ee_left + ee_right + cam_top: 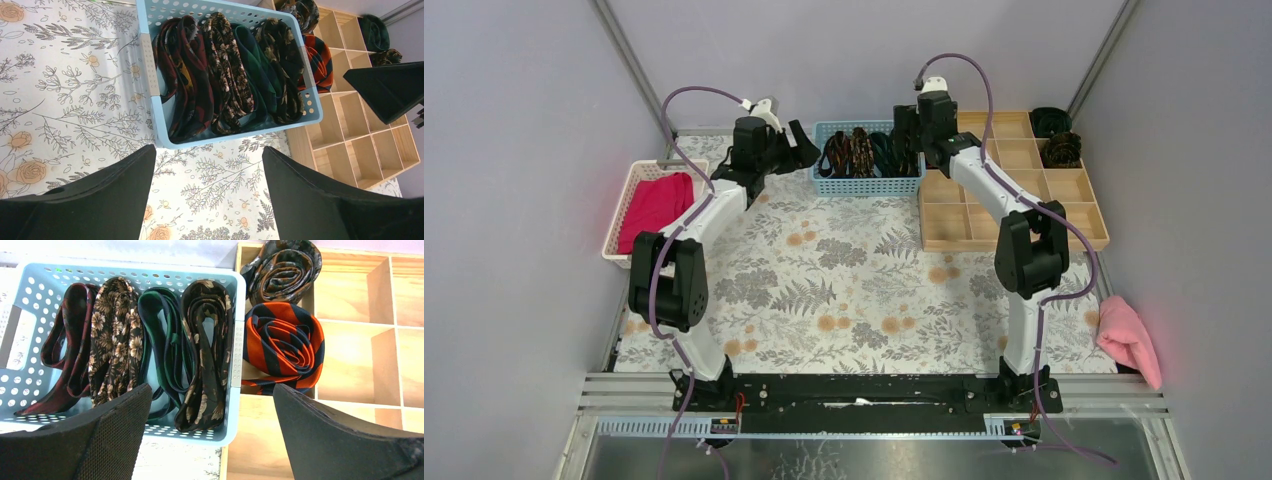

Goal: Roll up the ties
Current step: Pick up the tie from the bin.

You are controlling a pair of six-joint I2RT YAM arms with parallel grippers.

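Top view, store: blue basket at the far side, ties folded inside; wooden divider tray touching its right wall.
Top view, claws: left gripper just left of the basket, right gripper over its right end; both spread wide, empty.
Left wrist view: four folded strips packed side by side, dark red tie against the left wall.
Right wrist view: orange-striped coil and brown coil, rolled, in tray compartments beside the basket.
Handling, judged: light, limp, slippery cloth, apt to unfold when lifted; best pinched at one strip's upper fold, clear of neighbours.
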